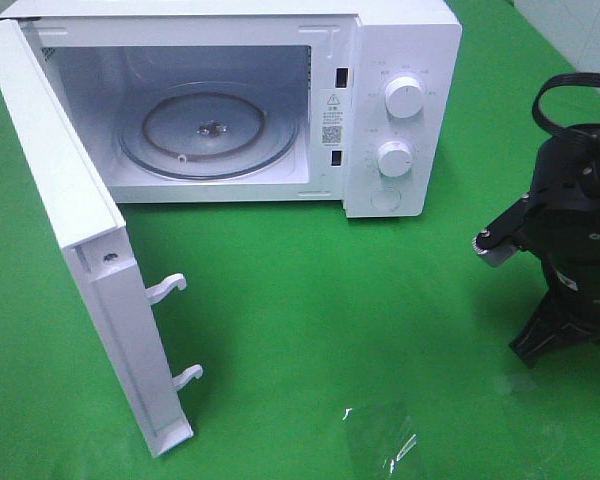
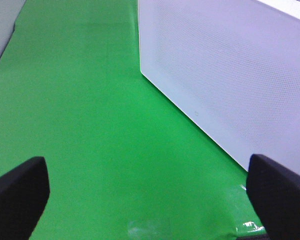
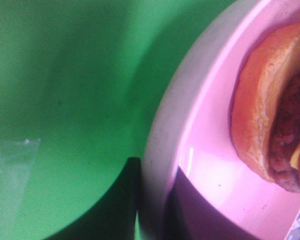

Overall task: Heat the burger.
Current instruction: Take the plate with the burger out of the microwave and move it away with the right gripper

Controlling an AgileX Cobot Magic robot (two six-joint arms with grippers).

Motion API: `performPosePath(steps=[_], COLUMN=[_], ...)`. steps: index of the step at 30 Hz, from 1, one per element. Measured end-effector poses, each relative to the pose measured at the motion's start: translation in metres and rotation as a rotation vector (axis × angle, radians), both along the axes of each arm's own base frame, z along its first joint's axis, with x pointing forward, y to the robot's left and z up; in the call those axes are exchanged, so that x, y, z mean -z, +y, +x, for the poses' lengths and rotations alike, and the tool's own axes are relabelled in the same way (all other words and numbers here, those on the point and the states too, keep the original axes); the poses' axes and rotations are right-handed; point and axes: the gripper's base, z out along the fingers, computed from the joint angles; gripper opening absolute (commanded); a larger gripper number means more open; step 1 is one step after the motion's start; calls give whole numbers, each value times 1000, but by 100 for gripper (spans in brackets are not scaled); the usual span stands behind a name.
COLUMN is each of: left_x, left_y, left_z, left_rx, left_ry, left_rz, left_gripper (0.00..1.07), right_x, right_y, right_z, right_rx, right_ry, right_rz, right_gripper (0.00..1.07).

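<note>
The burger (image 3: pixel 270 115) lies on a round pink plate (image 3: pixel 210 165), filling the right wrist view; I see its golden bun and dark filling. My right gripper (image 3: pixel 157 200) is shut on the plate's near rim, with a dark finger (image 3: pixel 132 210) outside the rim. In the high view only the right arm (image 1: pixel 570 240) shows at the right edge; plate and burger are hidden there. The white microwave (image 1: pixel 400 110) stands open, its glass turntable (image 1: pixel 210 135) bare. My left gripper (image 2: pixel 150 200) is open, facing the outer face of the door (image 2: pixel 230 75).
The microwave door (image 1: pixel 80 250) swings out to the left, with two latch hooks (image 1: pixel 170 288) sticking toward the middle. A clear tape patch (image 1: pixel 380 440) lies on the green cloth near the front edge. Two white knobs (image 1: pixel 405 100) sit on the microwave's panel.
</note>
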Motion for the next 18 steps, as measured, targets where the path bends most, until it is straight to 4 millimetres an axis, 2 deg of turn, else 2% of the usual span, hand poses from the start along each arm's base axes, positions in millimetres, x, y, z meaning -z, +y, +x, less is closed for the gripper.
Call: performPosePath(steps=[4,9,13,16,18], left_x=[0,0,0,0,0], left_y=[0,0,0,0,0], left_z=[0,0,0,0,0], left_rx=[0,0,0,0,0], left_ry=[0,0,0,0,0], left_rz=[0,0,0,0,0], left_gripper=[100,100,100,100,100], right_x=[13,19,20,20,20], right_y=[3,4,5,4,5], right_z=[2,3,3,3,2], right_rx=[24,46,61,62,91], right_ry=[3,0,-12,-12,-13], right_rz=[25,35,42,41,54], right_gripper=[5,8,17,20,31])
